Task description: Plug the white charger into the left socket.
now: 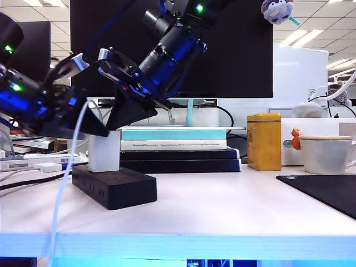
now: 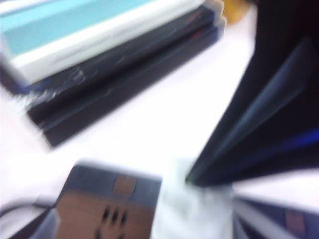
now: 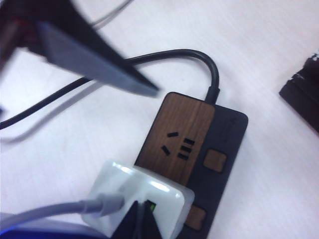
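Observation:
The white charger (image 1: 104, 151) stands upright on the black power strip (image 1: 119, 192), and its white cable (image 1: 64, 194) hangs over the table's front edge. It stands to the right of the left socket, which is free. My right gripper (image 1: 115, 123) reaches down from above and is shut, its tip resting on the charger's top (image 3: 149, 191), as the right wrist view shows at the gripper (image 3: 142, 219). One free socket (image 3: 178, 144) shows on the strip's wood-coloured face. My left gripper (image 1: 89, 94) is to the left of the charger, open, with one finger (image 3: 99, 69) clear of it. The left wrist view is blurred.
A stack of books (image 1: 175, 147) lies right behind the strip under a monitor. To the right stand a yellow tin (image 1: 263, 142), a white cup (image 1: 327, 153) and a black mat (image 1: 328, 192). The strip's black cord (image 3: 149, 57) curves away. A small flat white piece (image 1: 47, 166) lies at the left.

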Tool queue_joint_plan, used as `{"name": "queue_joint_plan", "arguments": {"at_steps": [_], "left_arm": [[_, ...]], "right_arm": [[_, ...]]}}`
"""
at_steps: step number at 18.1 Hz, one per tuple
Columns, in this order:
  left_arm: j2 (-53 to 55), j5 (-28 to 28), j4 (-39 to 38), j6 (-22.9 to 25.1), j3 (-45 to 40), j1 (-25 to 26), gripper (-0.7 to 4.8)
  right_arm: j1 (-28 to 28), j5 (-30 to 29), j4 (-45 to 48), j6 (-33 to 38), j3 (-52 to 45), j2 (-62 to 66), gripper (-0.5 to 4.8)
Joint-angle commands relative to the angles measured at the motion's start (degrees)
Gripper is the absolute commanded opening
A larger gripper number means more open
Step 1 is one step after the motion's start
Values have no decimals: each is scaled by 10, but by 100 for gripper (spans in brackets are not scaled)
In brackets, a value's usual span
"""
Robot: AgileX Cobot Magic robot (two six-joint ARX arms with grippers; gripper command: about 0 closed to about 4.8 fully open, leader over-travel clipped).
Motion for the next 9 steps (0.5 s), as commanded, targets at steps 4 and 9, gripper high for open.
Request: {"name": "queue_joint_plan", "arguments": {"at_steps": [4,9], "left_arm": [[-66,-188,-43,35,2,-1,453],[-83,-127,-58,35,2,-1,453]], "right_arm": [[-9,61,-22,-1,-11,-23,-5],[-12,72,-2,-2,-11,-42,-5]]}}
